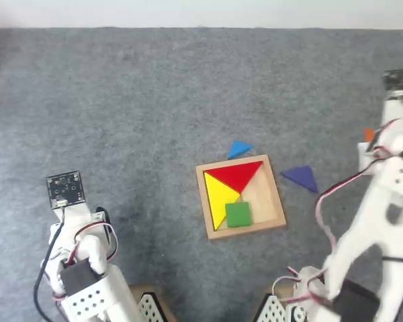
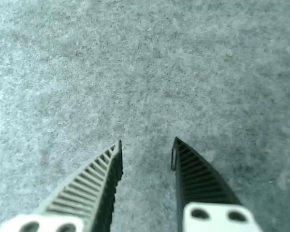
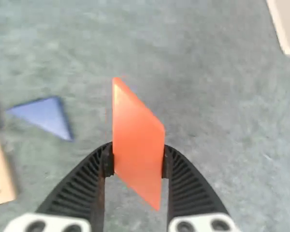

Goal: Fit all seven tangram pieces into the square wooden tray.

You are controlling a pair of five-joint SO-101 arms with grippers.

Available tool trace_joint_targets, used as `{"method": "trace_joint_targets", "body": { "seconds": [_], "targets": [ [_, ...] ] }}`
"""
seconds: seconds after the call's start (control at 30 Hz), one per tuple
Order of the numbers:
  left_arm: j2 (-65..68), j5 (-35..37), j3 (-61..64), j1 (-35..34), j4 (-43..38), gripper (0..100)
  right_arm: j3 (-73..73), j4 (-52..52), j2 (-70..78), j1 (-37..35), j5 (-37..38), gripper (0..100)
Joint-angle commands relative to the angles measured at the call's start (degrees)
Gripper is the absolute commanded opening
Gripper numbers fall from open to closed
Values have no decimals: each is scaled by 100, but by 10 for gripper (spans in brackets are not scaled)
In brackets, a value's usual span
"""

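Observation:
The square wooden tray [image 1: 277,201] lies mid-table and holds a red triangle [image 1: 235,174], a yellow triangle [image 1: 219,198] and a green square [image 1: 238,214]. A light blue triangle [image 1: 239,148] rests on the carpet just behind the tray. A dark blue triangle [image 1: 300,176] [image 3: 44,115] lies to the tray's right. My right gripper [image 3: 135,162] is shut on an orange parallelogram [image 3: 137,142] [image 1: 368,135], held flat above the carpet at the far right. My left gripper [image 2: 147,154] stands open over bare carpet at the front left.
Grey carpet covers the table. The left arm [image 1: 80,258] stands at the front left, the right arm [image 1: 383,215] at the right edge with loose cables. A pale object [image 3: 285,24] lies beyond the right gripper.

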Motion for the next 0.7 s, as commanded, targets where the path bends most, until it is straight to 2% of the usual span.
{"method": "trace_joint_targets", "body": {
  "seconds": [0.0, 0.1, 0.3, 0.37, 0.43, 0.57, 0.67],
  "targets": [
    [-105, 44, -22, -35, 26, 167, 519, 40, -629, -505, -26, 11],
    [-105, 44, -22, -35, 26, 167, 941, 75, -629, -576, -9, 70],
    [-105, 44, -22, -35, 26, 167, 1292, -40, -690, -541, 299, 377],
    [-105, 44, -22, -35, 26, 167, 1292, -171, -664, -541, 229, 452],
    [-105, 44, -22, -35, 26, 167, 1310, -312, -629, -541, 70, 483],
    [-105, 44, -22, -35, 26, 167, 1354, -356, -602, -532, -26, 481],
    [-105, 44, -22, -35, 26, 167, 1925, -681, -321, -690, 26, 465]
  ]
}}
